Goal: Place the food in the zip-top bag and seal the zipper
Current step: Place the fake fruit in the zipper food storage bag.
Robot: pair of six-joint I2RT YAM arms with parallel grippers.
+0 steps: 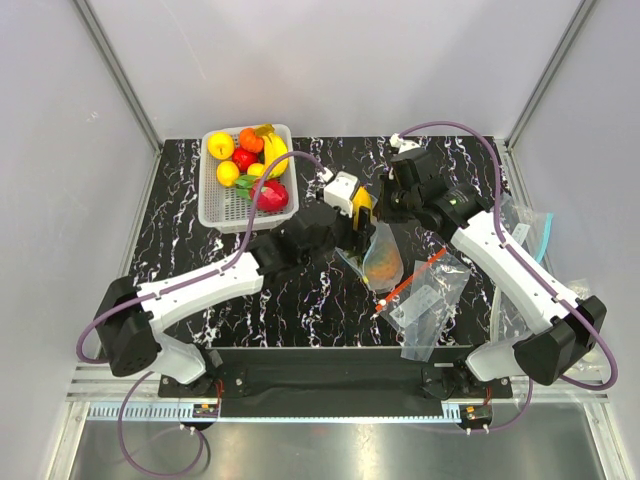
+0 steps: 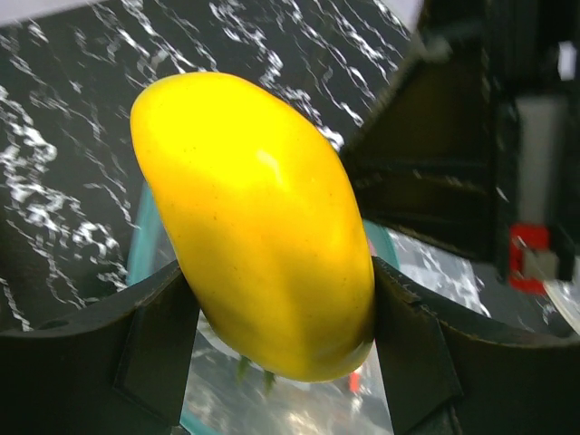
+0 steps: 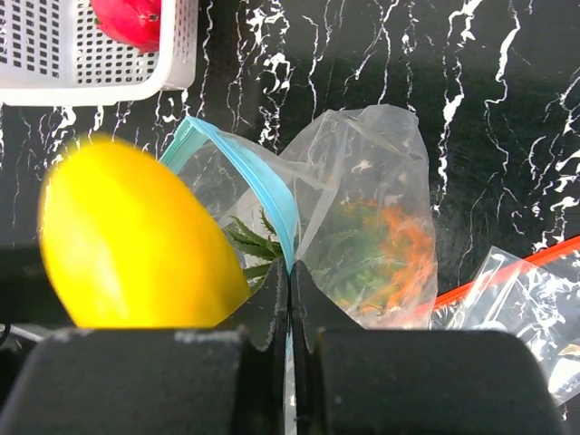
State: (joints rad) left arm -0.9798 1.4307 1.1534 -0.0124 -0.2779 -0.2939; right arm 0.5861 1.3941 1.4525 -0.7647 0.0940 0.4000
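1. Done so far: the pineapple (image 3: 381, 245) already lies inside the zip-top bag (image 3: 372, 181), its green crown and orange body showing through the clear plastic.
2. In hand: the left gripper (image 2: 281, 335) is spread wide around the yellow mango (image 2: 254, 227), one finger on each flank. It holds the fruit right at the bag's mouth, at about 9 o'clock from the opening in the right wrist view.
3. The right gripper (image 3: 289, 290) is pinched fully closed on the bag's edge at the teal zipper (image 3: 263, 181), keeping the mouth open.
4. Left to do, as I judge it: drop the mango in, add any remaining fruit, then press the zipper closed.
5. The bag sits mid-bench on the black marbled bench (image 1: 320, 300). A white basket (image 1: 225, 205) of fruit is at 10 o'clock from it, and a red-strip bag (image 1: 430, 290) at 4 o'clock.
6. Plain pale walls (image 1: 330, 60) enclose the bench.
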